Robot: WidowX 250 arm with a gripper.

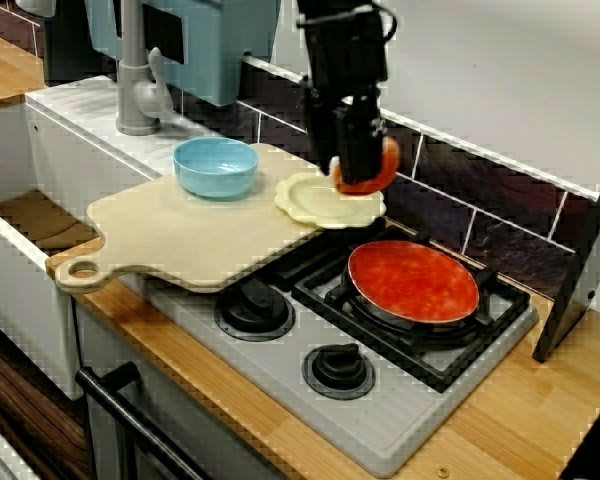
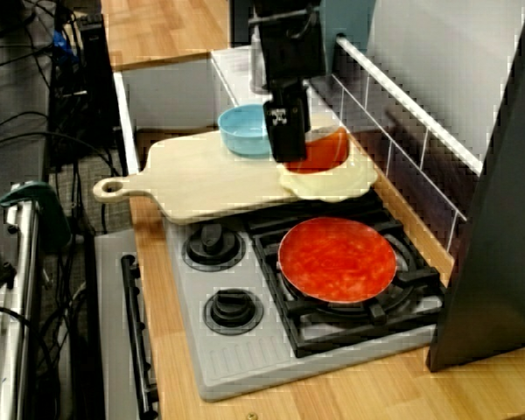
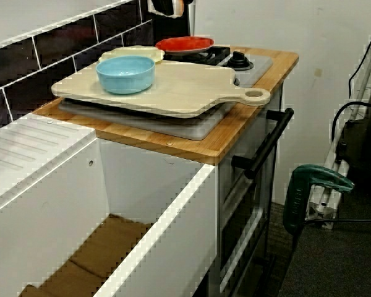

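Currently my end effector (image 1: 356, 178) is clamped on an orange-red object (image 1: 385, 165), over the pale yellow plate (image 1: 315, 203) at the cutting board's (image 1: 190, 240) far end. 1 blue bowl (image 1: 215, 166) sits on the board. 1 red pan (image 1: 413, 281) lies just beside the board.

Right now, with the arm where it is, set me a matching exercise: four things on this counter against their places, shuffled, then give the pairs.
Things
1. blue bowl
2. red plate
3. pale yellow plate
4. orange-red object

Places
A. on the stove, over a burner
B. held in the gripper, off the surface
C. on the wooden board, toward the tap
D. at the board's stove end, under the gripper

Pairs: 1-C, 2-A, 3-D, 4-B.
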